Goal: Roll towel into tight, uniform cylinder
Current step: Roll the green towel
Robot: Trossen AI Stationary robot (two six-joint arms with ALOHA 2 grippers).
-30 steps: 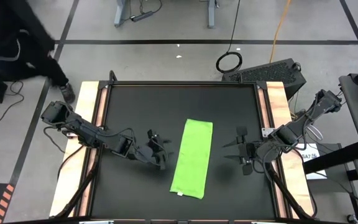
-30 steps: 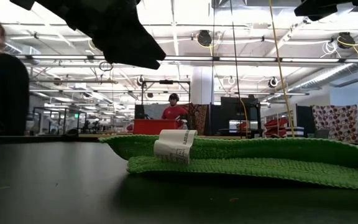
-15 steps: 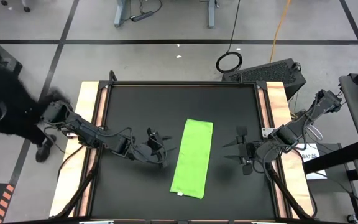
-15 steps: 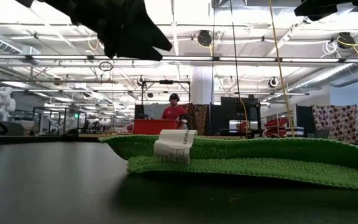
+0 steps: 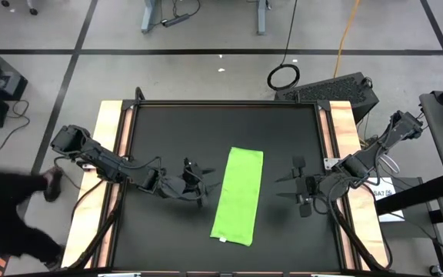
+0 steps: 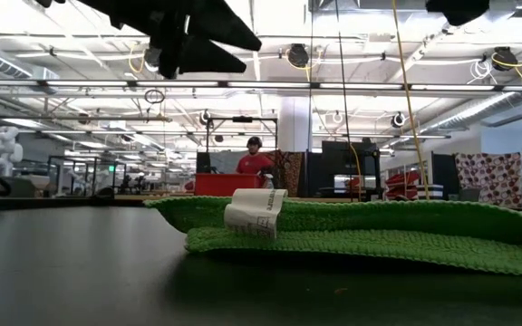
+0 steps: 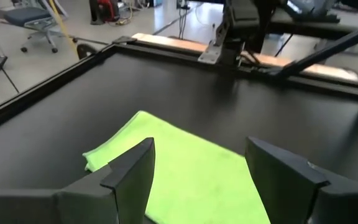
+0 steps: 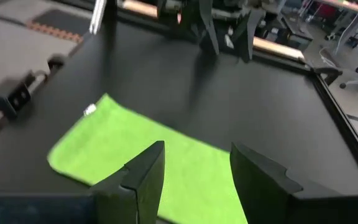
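Observation:
The lime-green towel [image 5: 238,196] lies flat on the black table [image 5: 168,131] as a long folded strip running from far to near. Its white tag [image 5: 223,240] is at the near end and sticks up in the low view [image 6: 255,213]. My left gripper [image 5: 200,186] hovers open just left of the towel and above the table, with the towel [image 7: 185,174] showing between its fingers. My right gripper [image 5: 297,186] hovers open to the right of the towel [image 8: 117,143], a short way off and also raised. No cylinder is in view.
Wooden rails [image 5: 108,154] run along the table's left and right sides. A black case [image 5: 335,88] and a cable coil [image 5: 283,75] lie on the floor beyond the far right corner. A person [image 5: 6,223] moves on the floor left of the table.
My left gripper has tipped upward toward level beside the towel, and it stays open. The towel has not moved. A person has walked along the floor left of the table toward its near side.

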